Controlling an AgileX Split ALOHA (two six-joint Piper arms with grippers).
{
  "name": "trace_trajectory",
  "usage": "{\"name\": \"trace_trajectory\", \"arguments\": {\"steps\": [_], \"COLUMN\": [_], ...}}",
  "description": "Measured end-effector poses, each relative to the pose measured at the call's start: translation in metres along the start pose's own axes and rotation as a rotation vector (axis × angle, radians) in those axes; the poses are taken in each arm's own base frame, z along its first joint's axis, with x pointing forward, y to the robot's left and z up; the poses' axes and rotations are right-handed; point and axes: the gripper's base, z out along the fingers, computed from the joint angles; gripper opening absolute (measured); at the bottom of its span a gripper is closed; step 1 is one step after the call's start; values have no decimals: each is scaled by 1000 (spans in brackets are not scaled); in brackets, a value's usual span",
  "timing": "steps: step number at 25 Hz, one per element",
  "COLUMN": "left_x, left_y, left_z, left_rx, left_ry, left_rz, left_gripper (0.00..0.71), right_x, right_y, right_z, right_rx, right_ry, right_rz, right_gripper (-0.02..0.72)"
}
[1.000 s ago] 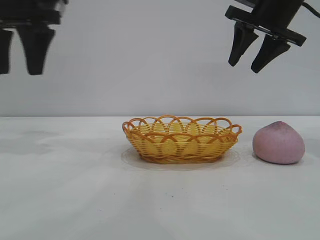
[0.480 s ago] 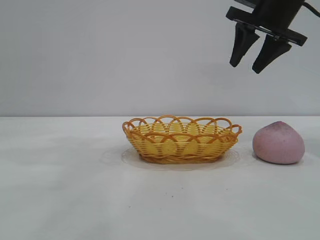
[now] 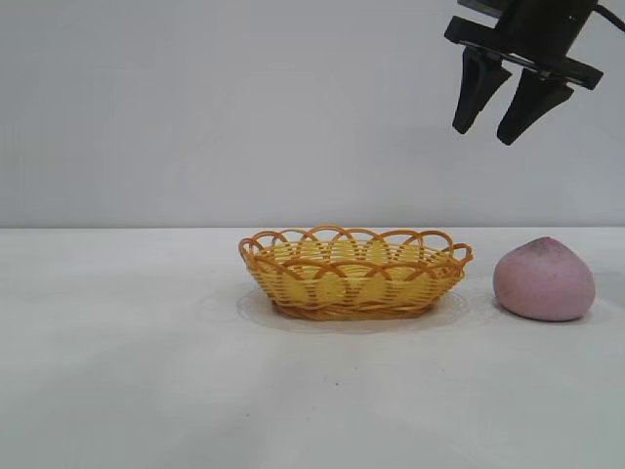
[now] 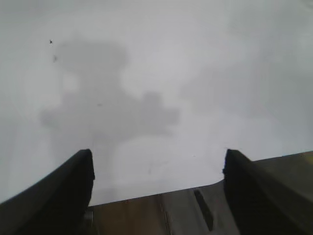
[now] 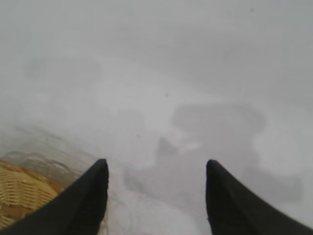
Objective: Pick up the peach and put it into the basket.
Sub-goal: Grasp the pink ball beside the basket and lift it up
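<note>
The basket (image 3: 354,273) sits on the counter (image 3: 146,371) at mid-scene. The peach (image 3: 544,279) lies on the counter just right of the basket, apart from it. The right gripper (image 3: 495,117) hangs high above the gap between them, fingers (image 3: 474,93) apart.

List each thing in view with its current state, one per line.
peach: resting on the table, right of the basket, untouched.
basket: upright on the table, no peach inside.
right tool: open, empty, hanging high above the gap between basket and peach.
left tool: open, empty, over bare table.
</note>
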Motion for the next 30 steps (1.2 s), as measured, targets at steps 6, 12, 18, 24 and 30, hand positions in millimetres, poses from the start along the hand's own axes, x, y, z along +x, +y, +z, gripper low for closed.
{"name": "trace_trajectory", "arguments": {"steps": [6, 12, 18, 24, 30], "left_x": [59, 113, 153, 177, 187], "left_y": [-8, -14, -18, -20, -18], "left_z": [-13, -11, -5, -14, -17], "left_rx": [-12, -31, -50, -87, -112], "left_ry": [-114, -281, -461, -648, -711], "left_rz": [-3, 9, 24, 40, 1], "left_gripper": [534, 534, 534, 534, 534], "right_x": [0, 1, 4, 7, 4], "right_y": [0, 0, 1, 5, 9], "right_z": [0, 0, 0, -4, -18], "right_rx": [-1, -1, -16, -45, -48], "right_ry": [2, 8, 44, 104, 114], "right_rz": [0, -2, -3, -10, -33], "right_gripper": [413, 413, 413, 413, 413]}}
